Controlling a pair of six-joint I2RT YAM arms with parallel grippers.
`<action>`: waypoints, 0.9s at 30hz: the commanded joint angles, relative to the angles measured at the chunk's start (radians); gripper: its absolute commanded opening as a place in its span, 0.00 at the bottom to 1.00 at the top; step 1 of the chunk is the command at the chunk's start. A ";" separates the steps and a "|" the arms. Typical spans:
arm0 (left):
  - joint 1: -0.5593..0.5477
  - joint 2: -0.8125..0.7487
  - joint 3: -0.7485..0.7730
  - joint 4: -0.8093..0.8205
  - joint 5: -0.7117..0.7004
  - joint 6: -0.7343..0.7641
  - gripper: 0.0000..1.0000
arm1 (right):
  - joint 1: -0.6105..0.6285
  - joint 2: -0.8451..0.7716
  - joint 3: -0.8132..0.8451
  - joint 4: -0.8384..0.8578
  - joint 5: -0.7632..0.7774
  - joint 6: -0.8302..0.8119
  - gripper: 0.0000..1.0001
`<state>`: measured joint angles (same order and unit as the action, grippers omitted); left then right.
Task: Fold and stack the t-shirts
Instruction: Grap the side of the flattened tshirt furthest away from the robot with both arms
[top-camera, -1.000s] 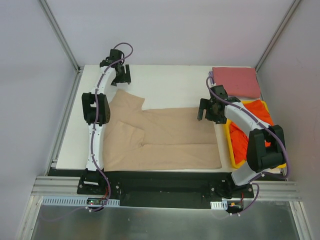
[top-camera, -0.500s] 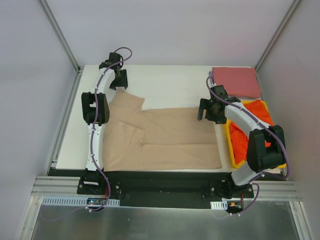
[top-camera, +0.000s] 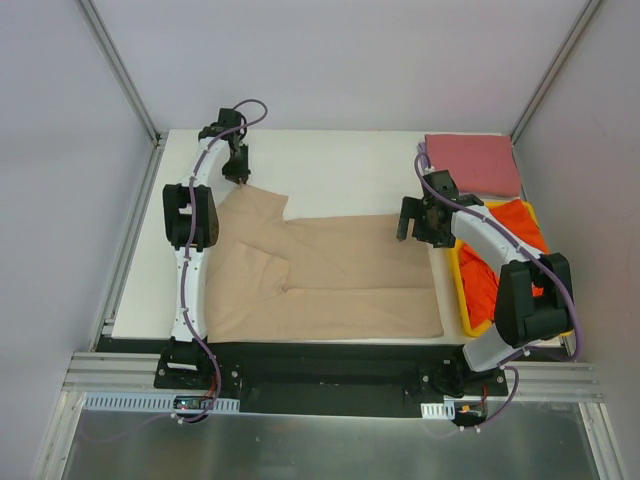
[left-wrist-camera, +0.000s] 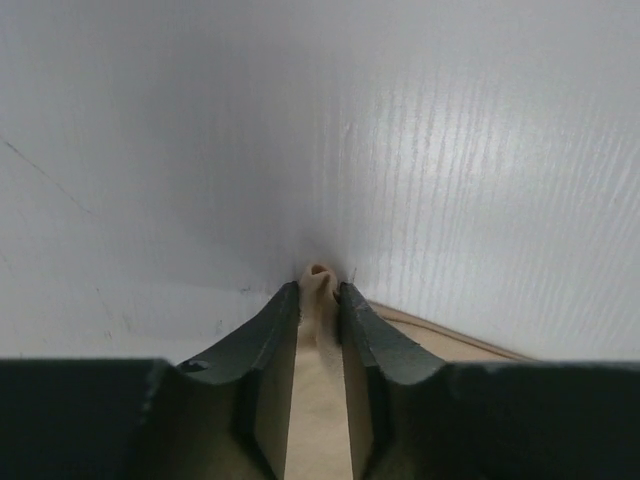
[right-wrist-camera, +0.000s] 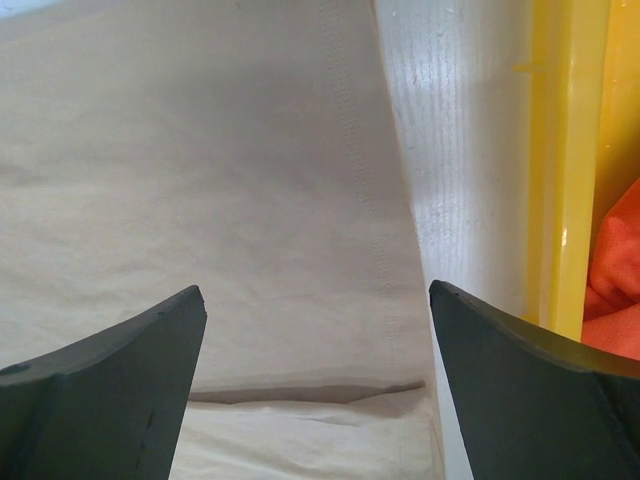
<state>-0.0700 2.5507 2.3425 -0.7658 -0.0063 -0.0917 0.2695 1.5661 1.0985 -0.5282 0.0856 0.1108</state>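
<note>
A tan t-shirt (top-camera: 340, 270) lies spread flat across the white table. At its far left sleeve corner, my left gripper (top-camera: 238, 176) is shut on a pinched fold of the tan cloth (left-wrist-camera: 320, 285), which pokes up between the fingertips. My right gripper (top-camera: 413, 225) hangs open just over the shirt's right edge (right-wrist-camera: 200, 150), nothing between its fingers. A bright orange-red t-shirt (top-camera: 500, 255) is bunched in the yellow tray. A dusty pink-red t-shirt (top-camera: 472, 163) lies folded at the back right corner, with a thin lavender edge (top-camera: 421, 152) showing at its left side.
The yellow tray (top-camera: 462, 300) stands along the table's right side, right beside my right arm; its rim (right-wrist-camera: 565, 150) shows close to the right fingers. A strip of bare white table (right-wrist-camera: 460, 150) separates shirt and tray. Frame posts rise at the back corners.
My left gripper has come down slightly toward the sleeve corner and closed on the tan cloth. The right arm has not moved.
</note>
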 joint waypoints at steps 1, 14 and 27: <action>0.006 0.013 0.004 -0.036 0.048 0.052 0.15 | -0.010 -0.003 0.046 -0.009 0.039 -0.028 0.96; 0.006 -0.015 0.001 -0.032 0.026 0.006 0.00 | -0.016 0.386 0.486 -0.121 0.249 0.021 0.94; 0.006 -0.067 -0.028 -0.007 0.052 -0.065 0.00 | -0.023 0.584 0.629 -0.119 0.292 0.033 0.51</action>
<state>-0.0700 2.5484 2.3394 -0.7635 0.0257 -0.1261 0.2562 2.1353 1.6829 -0.6189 0.3378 0.1307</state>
